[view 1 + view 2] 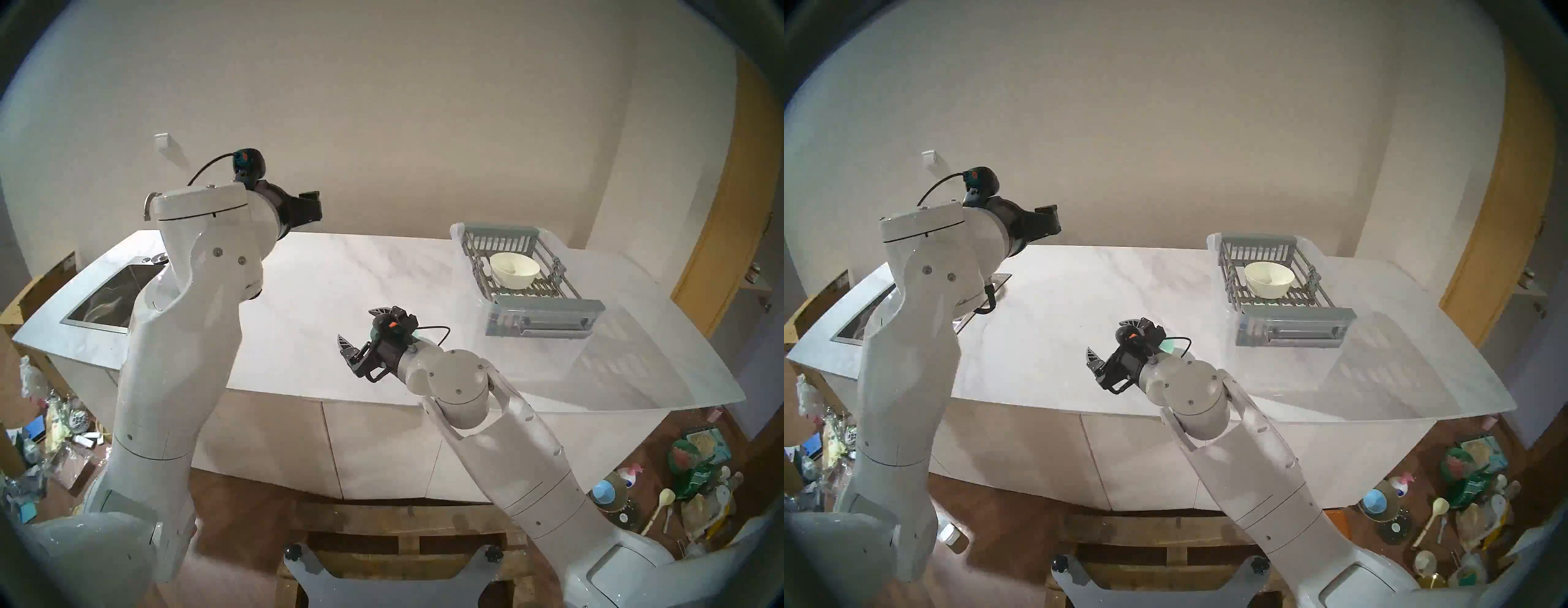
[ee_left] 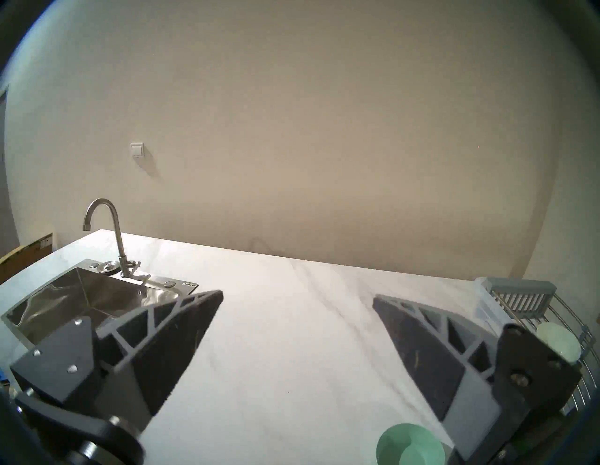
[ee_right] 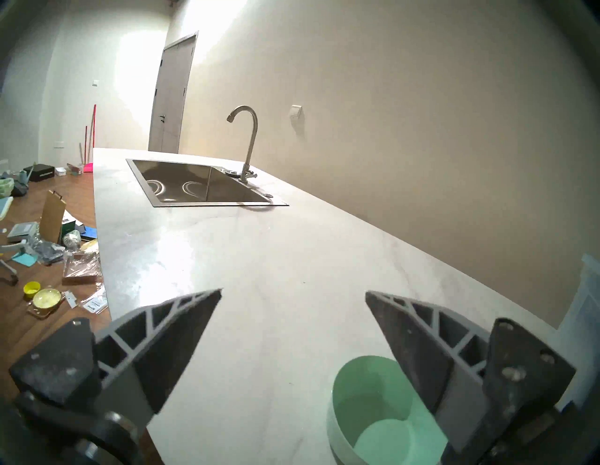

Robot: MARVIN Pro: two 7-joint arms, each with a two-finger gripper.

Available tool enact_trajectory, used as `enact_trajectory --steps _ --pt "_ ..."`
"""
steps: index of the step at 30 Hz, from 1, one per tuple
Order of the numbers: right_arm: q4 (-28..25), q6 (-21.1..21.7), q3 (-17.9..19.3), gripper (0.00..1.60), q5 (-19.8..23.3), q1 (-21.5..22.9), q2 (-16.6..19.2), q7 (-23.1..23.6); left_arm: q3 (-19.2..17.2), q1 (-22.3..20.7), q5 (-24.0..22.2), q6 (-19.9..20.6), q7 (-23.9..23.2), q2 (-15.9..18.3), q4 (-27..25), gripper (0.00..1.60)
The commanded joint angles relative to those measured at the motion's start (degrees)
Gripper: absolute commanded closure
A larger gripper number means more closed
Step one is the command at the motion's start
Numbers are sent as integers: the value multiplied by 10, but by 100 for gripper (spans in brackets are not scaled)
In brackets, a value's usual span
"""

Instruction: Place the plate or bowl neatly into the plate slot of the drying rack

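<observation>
A mint green bowl [image 3: 373, 419] stands upright on the white counter, just under my right gripper [image 3: 293, 292], which is open and empty above the counter [image 1: 360, 327]. In the head view my right wrist hides most of the bowl. The grey drying rack [image 1: 547, 308] sits at the far right inside a clear tub. A cream bowl [image 1: 514, 269] rests tilted on the plate slot's toothed bars [image 1: 536, 291]. My left gripper [image 2: 297, 298] is open and empty, raised high over the left of the counter [image 1: 312, 208]. The green bowl also shows in the left wrist view [image 2: 409, 445].
A steel sink [image 3: 194, 185] with a curved faucet [image 3: 248, 143] is set into the counter's left end. The clear tub [image 1: 460, 231] surrounds the rack. Clutter lies on the floor on both sides [image 1: 695, 475]. The wall runs close behind the counter.
</observation>
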Motion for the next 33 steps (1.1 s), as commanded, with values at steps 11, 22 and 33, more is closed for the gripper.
enact_trajectory --steps 11,22,33 --pt "23 -9 -22 0 -23 46 11 28 -4 -12 3 1 55 -1 -13 0" --pt "63 -23 -43 0 -45 92 18 51 -4 -11 5 1 52 -2 -13 0" --pt "93 14 -47 0 -40 124 22 96 -4 -11 4 1 55 -2 -13 0"
